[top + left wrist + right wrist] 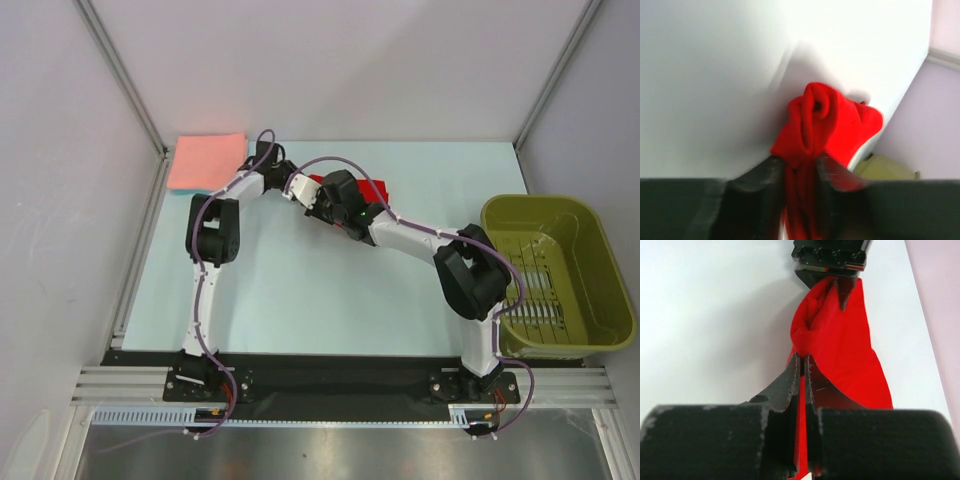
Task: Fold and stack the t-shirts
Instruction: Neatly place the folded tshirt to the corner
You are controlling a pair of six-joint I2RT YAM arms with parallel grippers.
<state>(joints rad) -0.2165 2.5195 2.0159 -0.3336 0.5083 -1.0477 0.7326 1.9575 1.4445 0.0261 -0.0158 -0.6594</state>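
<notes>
A: Where's the bright red cloth t-shirt (376, 189)?
B: Bunched near the middle of the far edge, held by the right arm. The left gripper (800, 167) is still closing on one fold, the right gripper (804, 370) pinches another (its fingers pressed tight on cloth).
A: And the folded salmon-pink cloth t-shirt (207, 161)?
B: Flat in the far-left corner.

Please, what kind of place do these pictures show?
Probably a robotics lab test cell, not a home: white wall panels in metal framing enclose a pale blue table, and two white robot arms are bolted to a rail at its near edge.
</notes>
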